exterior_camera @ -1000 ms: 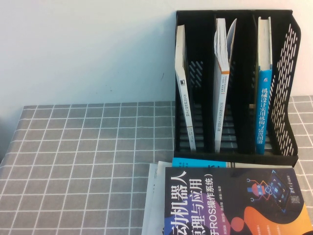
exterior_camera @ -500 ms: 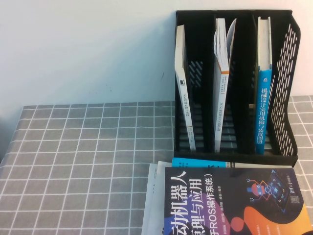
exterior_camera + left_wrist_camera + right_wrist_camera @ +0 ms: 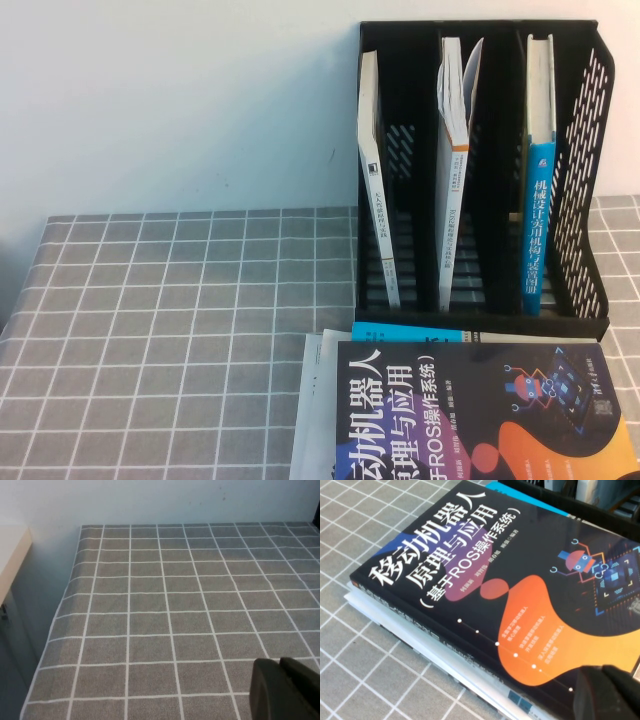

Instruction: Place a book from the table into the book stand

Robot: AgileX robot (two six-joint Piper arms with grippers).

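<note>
Over the table (image 3: 150,605) – left end effector (image 3: 285,690); right end effector (image 3: 610,692) over black book (image 3: 485,590).

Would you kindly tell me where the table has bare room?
The grey grid-cloth table lies bare from its left edge to the black slotted book stand and black-covered book stack. Those crowd the right. Left gripper above cloth; right gripper above stack.

Office or lab, book stand (image 3: 480,180), textbooks

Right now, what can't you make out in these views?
- Left tool: cut by the left wrist view's corner, above bare table.
- Right tool: likewise cut, above the black-covered book.
- Lower stack books: covered by it.
- Blue-spined book: cover hidden inside the book stand.
</note>
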